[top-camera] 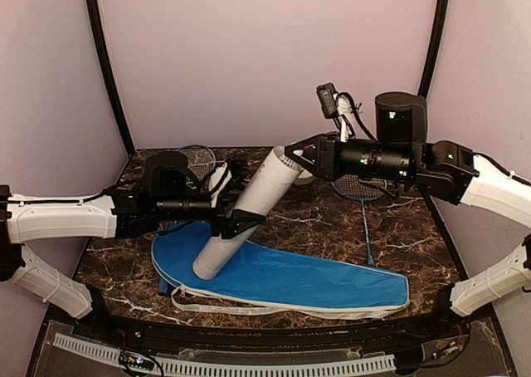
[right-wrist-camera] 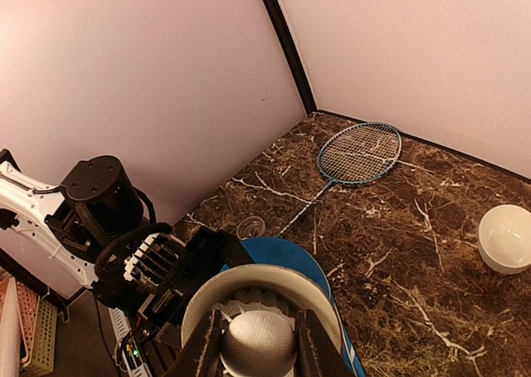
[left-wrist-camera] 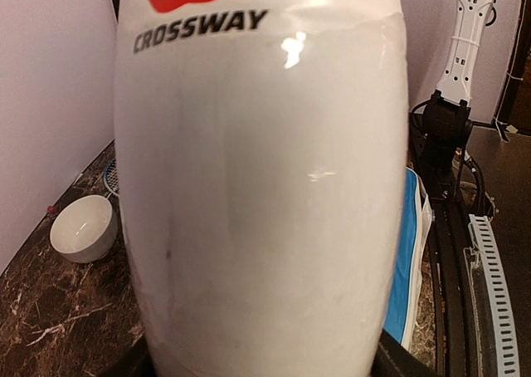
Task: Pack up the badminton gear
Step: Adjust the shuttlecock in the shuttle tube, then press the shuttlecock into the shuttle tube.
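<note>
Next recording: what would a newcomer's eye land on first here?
A long white tube leans across mid-table, its foot on the blue racket cover, clamped by the left arm's fingers. The right arm's fingers hold a white shuttlecock at the tube's open mouth. A blue-framed racket lies flat on the marble table beyond.

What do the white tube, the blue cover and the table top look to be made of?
White tube: glossy coated card or plastic, judging by sharp highlights and printed lettering; can't tell which. Blue cover: soft matte fabric, likely nylon, with white trim, lying limp and flat. Table top: dark brown marble look with white veins, slightly shiny; possibly laminate.
</note>
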`<state>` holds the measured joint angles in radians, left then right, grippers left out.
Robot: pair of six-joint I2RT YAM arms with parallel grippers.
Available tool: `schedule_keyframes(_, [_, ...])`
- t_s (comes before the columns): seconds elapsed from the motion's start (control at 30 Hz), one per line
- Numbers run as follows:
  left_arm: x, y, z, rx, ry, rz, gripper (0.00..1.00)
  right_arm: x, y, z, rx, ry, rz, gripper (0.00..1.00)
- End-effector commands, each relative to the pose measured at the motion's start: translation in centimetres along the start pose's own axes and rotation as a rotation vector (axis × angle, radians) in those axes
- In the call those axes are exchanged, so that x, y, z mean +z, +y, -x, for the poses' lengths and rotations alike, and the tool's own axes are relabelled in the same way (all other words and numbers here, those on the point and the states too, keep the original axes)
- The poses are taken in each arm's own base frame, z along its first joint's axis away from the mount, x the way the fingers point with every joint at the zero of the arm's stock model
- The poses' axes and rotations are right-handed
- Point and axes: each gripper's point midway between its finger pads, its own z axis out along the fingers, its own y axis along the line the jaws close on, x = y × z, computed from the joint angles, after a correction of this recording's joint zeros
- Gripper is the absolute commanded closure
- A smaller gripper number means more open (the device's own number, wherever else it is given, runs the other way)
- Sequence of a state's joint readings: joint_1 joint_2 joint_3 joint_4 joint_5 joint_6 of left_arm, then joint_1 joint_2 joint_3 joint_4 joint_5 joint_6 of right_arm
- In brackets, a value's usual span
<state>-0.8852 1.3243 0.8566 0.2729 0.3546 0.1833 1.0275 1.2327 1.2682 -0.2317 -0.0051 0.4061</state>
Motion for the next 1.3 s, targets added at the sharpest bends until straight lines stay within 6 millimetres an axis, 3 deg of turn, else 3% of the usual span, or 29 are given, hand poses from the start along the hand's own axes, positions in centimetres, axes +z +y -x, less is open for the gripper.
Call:
schedule_keyframes(0.0, [-0.4, 0.7, 1.4, -0.019, -0.049, 0.021, 0.32, 0.6, 0.6, -1.2, 0.017, 0.038, 0.021, 0.77])
schedule_keyframes(0.1, [-0.4, 0.7, 1.3, -0.018, -0.047, 0.022, 0.32, 0.7, 0.8, -1.5, 0.019, 0.055, 0.031, 0.72])
schedule_keyframes(0.17, [-0.3, 0.7, 1.3, -0.019, -0.045, 0.020, 0.32, 0.4, 0.8, -1.2, 0.018, 0.053, 0.025, 0.63])
schedule_keyframes(0.3, [-0.2, 0.7, 1.0, -0.010, -0.037, 0.018, 0.32, -1.1, 1.0, 0.8, -0.001, 0.019, 0.007, 0.39])
schedule_keyframes(0.43, [-0.1, 0.5, 0.8, -0.006, -0.031, 0.007, 0.32, -2.2, 1.1, 2.5, -0.011, 0.001, -0.003, 0.30])
schedule_keyframes(0.57, [-0.1, 0.6, 0.8, -0.002, -0.030, 0.011, 0.32, -3.1, 0.3, 3.1, -0.008, -0.006, -0.058, 0.34])
schedule_keyframes(0.8, [0.0, 0.5, 0.7, -0.003, -0.027, 0.006, 0.32, -4.1, -0.5, 2.1, 0.030, -0.009, -0.071, 0.63])
schedule_keyframes(1.27, [0.0, 0.4, 0.6, -0.002, -0.025, 0.003, 0.32, -2.1, -0.7, 0.2, 0.062, 0.036, -0.049, 0.66])
